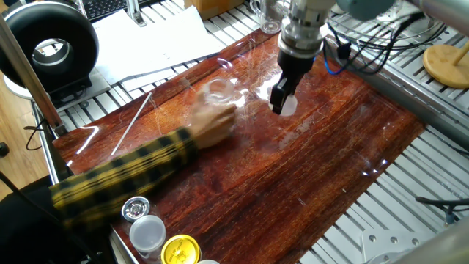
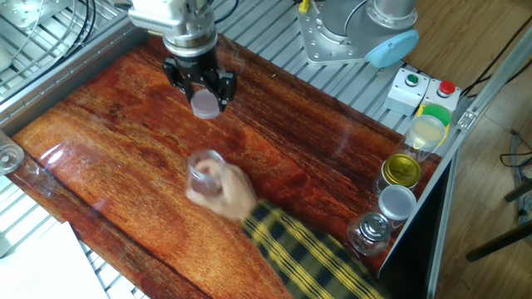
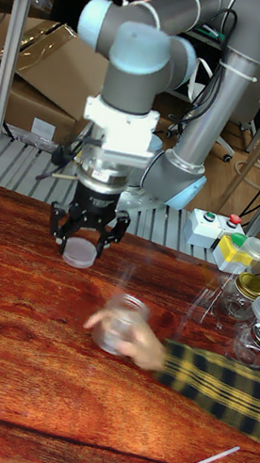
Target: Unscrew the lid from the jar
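Lid (image 2: pixel 204 104) is off, pinched in the gripper (image 2: pixel 204 101) fingers above the bench (image 2: pixel 332 191); a hand (image 2: pixel 229 189) holds the open jar (image 2: pixel 204 173). I'd next set it down.

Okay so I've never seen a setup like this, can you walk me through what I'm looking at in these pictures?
It is one moment seen by three cameras: two look down at a reddish wooden table from opposite sides, and the tall picture faces the machine. The machine is a grey robot arm ending in a two-finger gripper. The gripper is shut on the lid, a small whitish cap, well above the wood. A person's hand, in a yellow plaid sleeve, holds the jar, clear and now open; both are blurred by motion. Spare jars and lids, including a yellow lid, stand at the table's edge.
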Controlling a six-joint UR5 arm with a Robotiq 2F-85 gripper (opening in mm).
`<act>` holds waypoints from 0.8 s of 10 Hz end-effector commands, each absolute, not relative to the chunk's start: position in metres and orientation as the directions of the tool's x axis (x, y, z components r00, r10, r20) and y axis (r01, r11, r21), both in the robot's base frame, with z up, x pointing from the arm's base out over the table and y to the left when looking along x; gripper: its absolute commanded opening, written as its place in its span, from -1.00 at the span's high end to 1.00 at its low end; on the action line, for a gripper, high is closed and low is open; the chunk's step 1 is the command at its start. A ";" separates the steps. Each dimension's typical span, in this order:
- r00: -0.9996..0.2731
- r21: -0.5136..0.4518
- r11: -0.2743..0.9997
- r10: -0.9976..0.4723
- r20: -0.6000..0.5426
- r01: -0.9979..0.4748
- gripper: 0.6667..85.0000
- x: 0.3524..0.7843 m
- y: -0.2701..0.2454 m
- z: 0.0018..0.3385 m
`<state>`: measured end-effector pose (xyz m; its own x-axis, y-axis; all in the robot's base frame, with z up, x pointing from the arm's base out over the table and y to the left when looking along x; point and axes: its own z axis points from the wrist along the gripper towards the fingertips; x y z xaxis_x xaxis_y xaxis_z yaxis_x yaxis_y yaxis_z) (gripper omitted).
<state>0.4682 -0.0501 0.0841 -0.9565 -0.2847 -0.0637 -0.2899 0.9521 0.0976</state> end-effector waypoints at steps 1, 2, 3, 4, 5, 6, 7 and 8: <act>-0.960 0.149 0.952 -0.252 -0.122 -0.269 0.34 0.478 -0.042 0.055; -0.958 0.154 0.950 -0.252 -0.135 -0.272 0.34 0.483 -0.040 0.047; -0.957 0.154 0.950 -0.249 -0.147 -0.271 0.34 0.487 -0.039 0.040; -0.957 0.156 0.950 -0.248 -0.151 -0.271 0.33 0.489 -0.039 0.037; -0.959 0.159 0.951 -0.244 -0.143 -0.266 0.27 0.487 -0.038 0.036; -0.960 0.153 0.951 -0.250 -0.124 -0.267 0.10 0.484 -0.040 0.034; -0.958 0.154 0.948 -0.264 -0.113 -0.279 -0.11 0.481 -0.040 0.033; -0.955 0.144 0.947 -0.274 -0.110 -0.288 -0.26 0.481 -0.042 0.031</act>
